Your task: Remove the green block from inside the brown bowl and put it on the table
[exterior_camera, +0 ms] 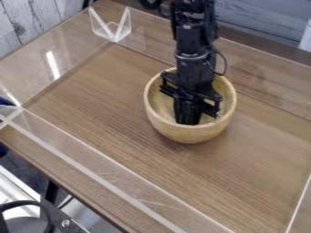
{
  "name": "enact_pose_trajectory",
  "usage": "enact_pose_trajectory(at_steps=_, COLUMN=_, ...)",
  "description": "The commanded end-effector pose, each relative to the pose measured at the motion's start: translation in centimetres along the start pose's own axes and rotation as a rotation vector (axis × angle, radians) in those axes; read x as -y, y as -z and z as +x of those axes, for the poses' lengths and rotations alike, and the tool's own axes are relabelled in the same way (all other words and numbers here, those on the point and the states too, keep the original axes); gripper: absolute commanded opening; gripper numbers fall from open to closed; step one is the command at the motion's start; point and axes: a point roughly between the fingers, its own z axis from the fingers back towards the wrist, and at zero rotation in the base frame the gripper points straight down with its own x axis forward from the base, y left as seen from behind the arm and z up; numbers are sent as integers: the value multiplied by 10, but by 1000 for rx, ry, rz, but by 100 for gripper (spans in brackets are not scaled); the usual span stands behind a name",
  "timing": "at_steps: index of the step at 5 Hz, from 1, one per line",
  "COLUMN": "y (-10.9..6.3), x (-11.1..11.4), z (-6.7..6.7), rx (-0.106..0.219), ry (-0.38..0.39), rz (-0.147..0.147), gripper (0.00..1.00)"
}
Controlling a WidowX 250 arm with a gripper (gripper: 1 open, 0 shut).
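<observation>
The brown bowl (165,123) stands on the table (97,100), a little right of the middle. My gripper (191,111) points straight down into the bowl, its black fingers low between the walls near the bottom. The jaws look drawn together. The green block is hidden behind the arm and the gripper, so I cannot tell whether the fingers hold it.
A low clear acrylic wall (73,168) runs around the table's edges. A clear angled bracket (112,25) stands at the far left corner. Bare wood lies left of and in front of the bowl.
</observation>
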Motion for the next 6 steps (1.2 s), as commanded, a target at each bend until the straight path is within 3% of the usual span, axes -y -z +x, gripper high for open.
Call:
enact_pose_trajectory(at_steps=1, y=-10, x=6, z=17, rx=48, ry=34, rz=13, gripper=0)
enact_pose_trajectory(at_steps=4, y=-1, x=39, z=46, rx=37, ry=141, rz=5, gripper=0)
enact_pose_trajectory(at_steps=6, y=-20, x=33, z=40, rx=76, ry=124, rz=13, gripper=0)
